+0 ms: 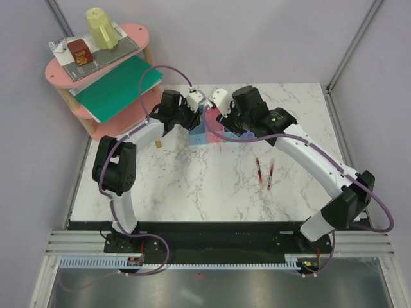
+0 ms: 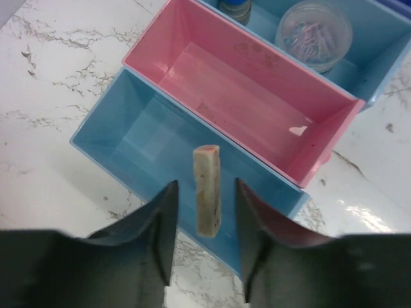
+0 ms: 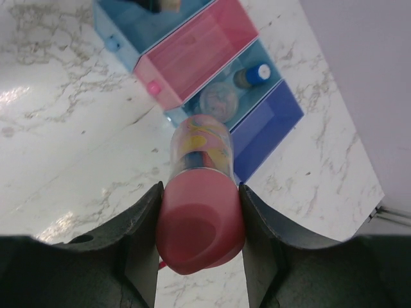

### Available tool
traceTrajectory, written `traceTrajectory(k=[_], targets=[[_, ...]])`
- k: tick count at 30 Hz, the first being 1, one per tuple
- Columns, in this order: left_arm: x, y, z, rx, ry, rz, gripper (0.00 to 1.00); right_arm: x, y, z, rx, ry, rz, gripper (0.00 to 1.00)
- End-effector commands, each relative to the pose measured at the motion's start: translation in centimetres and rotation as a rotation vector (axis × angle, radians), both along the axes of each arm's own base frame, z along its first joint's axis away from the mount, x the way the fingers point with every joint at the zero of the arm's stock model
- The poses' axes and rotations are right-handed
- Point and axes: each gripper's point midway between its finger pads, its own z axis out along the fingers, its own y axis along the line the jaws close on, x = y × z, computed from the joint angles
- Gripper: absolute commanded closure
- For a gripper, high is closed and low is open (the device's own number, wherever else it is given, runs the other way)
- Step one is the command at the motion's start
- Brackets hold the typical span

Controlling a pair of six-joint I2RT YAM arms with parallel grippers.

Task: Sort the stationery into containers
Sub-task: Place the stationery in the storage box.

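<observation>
My left gripper [image 2: 204,186] is open above the near wall of the first light blue bin [image 2: 128,138]. A tan block [image 2: 207,192] is seen upright between its jaws, touching neither. My right gripper [image 3: 200,187] is shut on the pink-capped tube [image 3: 200,218], held above the table just short of the purple-blue bin [image 3: 266,128]. The pink bin [image 2: 192,64] is empty. The second light blue bin [image 3: 252,90] holds the blue-capped bottle [image 3: 260,72]. Two red pens [image 1: 258,171] lie on the table to the right. A second tan block [image 1: 158,144] lies left of the bins.
A clear jar [image 2: 314,25] stands in the second light blue bin beside the bottle. A pink two-tier shelf [image 1: 138,32] at the back left carries a yellow cup [image 1: 101,27], a brown box [image 1: 80,52] and a green mat [image 1: 115,86].
</observation>
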Motion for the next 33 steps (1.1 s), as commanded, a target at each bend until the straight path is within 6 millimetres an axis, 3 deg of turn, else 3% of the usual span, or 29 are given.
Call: traceTrajectory(k=[1, 2, 3, 5, 6, 9, 10, 11, 13, 14, 15, 17, 18, 23, 27, 33], targets=[[2.3, -0.6, 0.2, 0.009, -0.065, 0.006, 0.43, 4.5, 0.6, 4.6, 0.075, -0.177, -0.081, 1.00], [2.4, -0.5, 0.1, 0.012, -0.066, 0.009, 0.36, 5.3, 1.0, 4.0, 0.071, -0.174, -0.085, 1.00], [2.4, -0.5, 0.1, 0.012, -0.069, 0.012, 0.32, 6.3, 1.1, 4.8, 0.089, -0.201, -0.097, 1.00], [2.2, -0.1, 0.1, 0.018, -0.070, 0.021, 0.27, 8.0, 1.5, 3.9, 0.090, -0.198, -0.113, 1.00], [2.1, -0.1, 0.4, 0.019, -0.076, 0.023, 0.27, 8.8, 1.8, 4.5, 0.111, -0.217, -0.118, 1.00], [2.0, 0.5, 3.9, -0.002, -0.160, 0.047, 0.26, 11.3, 2.2, 3.2, 0.132, -0.204, -0.139, 1.00], [1.7, 1.0, 4.3, 0.009, -0.171, 0.062, 0.26, 12.1, 2.6, 1.8, 0.123, -0.183, -0.137, 1.00], [1.2, 1.4, 6.7, -0.004, -0.211, 0.069, 0.26, 12.6, 2.6, 1.4, 0.129, -0.180, -0.138, 1.00], [0.2, 2.4, 7.5, 0.013, -0.229, 0.070, 0.26, 13.7, 3.1, 0.0, 0.132, -0.169, -0.134, 1.00], [-0.7, 2.9, 9.5, 0.011, -0.269, 0.065, 0.26, 14.0, 3.5, -0.2, 0.144, -0.168, -0.127, 1.00], [-1.7, 3.8, 8.0, 0.061, -0.245, 0.050, 0.26, 14.2, 3.8, -0.6, 0.145, -0.162, -0.123, 1.00], [-3.0, 5.1, 8.2, 0.101, -0.255, 0.053, 0.26, 14.7, 4.7, -1.3, 0.167, -0.142, -0.108, 1.00], [-3.8, 6.4, 6.5, 0.135, -0.219, 0.053, 0.26, 14.8, 5.0, -1.5, 0.171, -0.137, -0.104, 1.00], [-5.6, 11.0, 2.1, 0.242, -0.145, 0.094, 0.28, 15.8, 5.8, -2.7, 0.181, -0.124, -0.100, 1.00], [-7.5, 13.4, -1.8, 0.306, -0.072, 0.091, 0.29, 16.0, 6.4, -3.4, 0.185, -0.113, -0.089, 1.00], [-7.9, 15.5, -6.0, 0.347, 0.004, 0.126, 0.31, 16.3, 7.0, -5.9, 0.179, -0.068, -0.075, 1.00]])
